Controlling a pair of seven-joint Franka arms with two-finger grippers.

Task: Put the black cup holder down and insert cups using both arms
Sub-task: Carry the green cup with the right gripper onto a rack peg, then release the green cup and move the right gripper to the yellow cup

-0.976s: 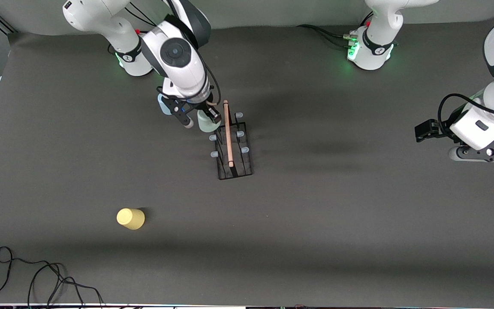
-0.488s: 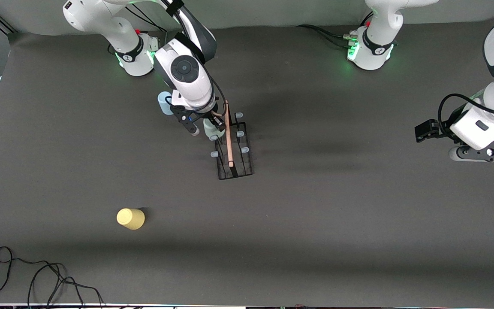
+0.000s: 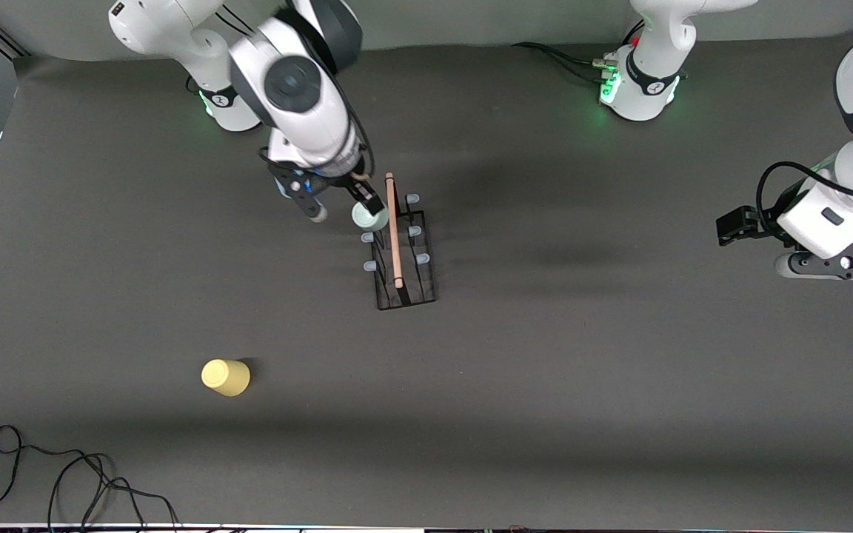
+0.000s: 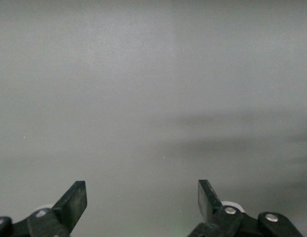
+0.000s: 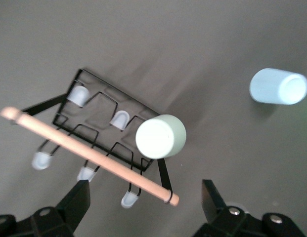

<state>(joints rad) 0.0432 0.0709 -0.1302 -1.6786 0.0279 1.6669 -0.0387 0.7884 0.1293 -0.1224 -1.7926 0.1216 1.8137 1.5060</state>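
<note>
The black cup holder (image 3: 405, 293) stands mid-table, with its wooden handle (image 3: 394, 229) on top. The sage green cup (image 3: 369, 216) sits upside down on a peg at the rack's end nearest the robot bases, on the side toward the right arm. My right gripper (image 3: 340, 205) is open and empty above that cup. In the right wrist view the green cup (image 5: 160, 136), the rack's handle (image 5: 89, 150) and the light blue cup (image 5: 279, 86) standing upside down on the table all show past the open gripper (image 5: 143, 193). The yellow cup (image 3: 225, 377) stands upside down nearer the front camera. My left gripper (image 3: 737, 225) waits open (image 4: 142, 197) at its end of the table.
Black cables (image 3: 64, 481) lie at the table's front corner at the right arm's end. The light blue cup is hidden under the right arm in the front view. The two green-lit bases (image 3: 637, 89) stand along the table's edge.
My right gripper carried the green cup onto the rack's peg, let it go and lifted away. The left arm has not moved.
</note>
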